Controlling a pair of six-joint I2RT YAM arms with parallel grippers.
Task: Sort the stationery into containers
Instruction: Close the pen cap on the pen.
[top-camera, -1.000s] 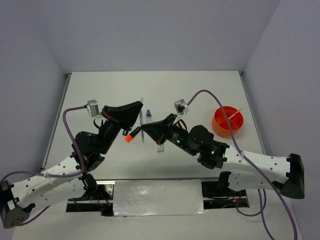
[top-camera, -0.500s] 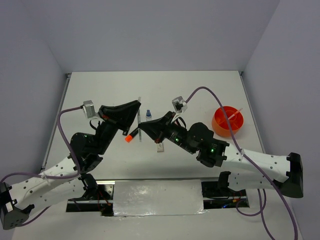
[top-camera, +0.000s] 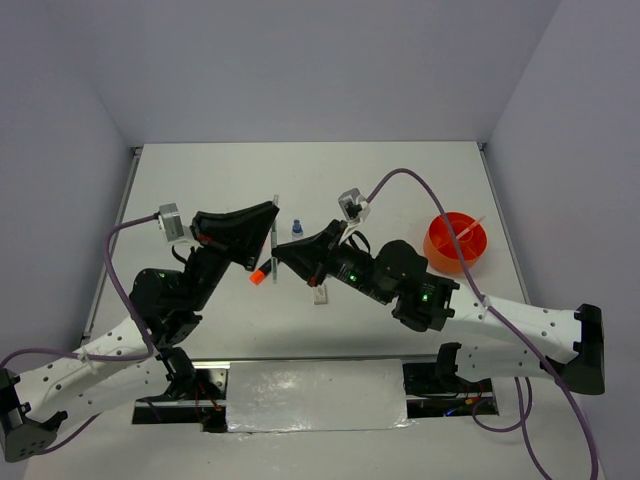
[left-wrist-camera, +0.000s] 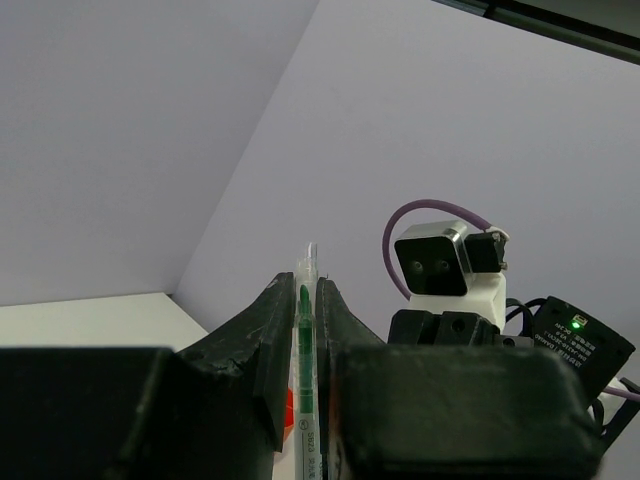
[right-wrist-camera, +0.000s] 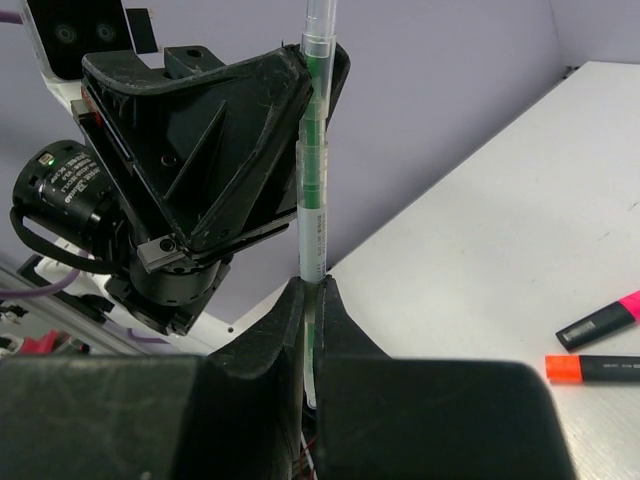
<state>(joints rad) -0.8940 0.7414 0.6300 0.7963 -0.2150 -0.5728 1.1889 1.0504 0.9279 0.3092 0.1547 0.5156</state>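
A thin clear pen (top-camera: 273, 235) with a green refill is held in the air by both grippers at once. My left gripper (top-camera: 271, 214) is shut on its far part, and my right gripper (top-camera: 281, 258) is shut on its near part. In the left wrist view the pen (left-wrist-camera: 304, 340) stands clamped between the jaws of the left gripper (left-wrist-camera: 303, 288). In the right wrist view the pen (right-wrist-camera: 313, 180) rises from the right gripper (right-wrist-camera: 311, 290) into the left gripper (right-wrist-camera: 300, 90). The orange bowl (top-camera: 445, 258) stands at the right with a thin pen (top-camera: 468, 228) in it.
A blue-capped bottle (top-camera: 297, 230), a white block (top-camera: 320, 294) and an orange-capped highlighter (top-camera: 258, 274) lie on the table under the grippers. The right wrist view shows a pink-capped highlighter (right-wrist-camera: 600, 320) and the orange-capped one (right-wrist-camera: 595, 368) on the table.
Both grippers and the pen between them have shifted a little to the left and up. Both jaws have stayed closed on the pen.
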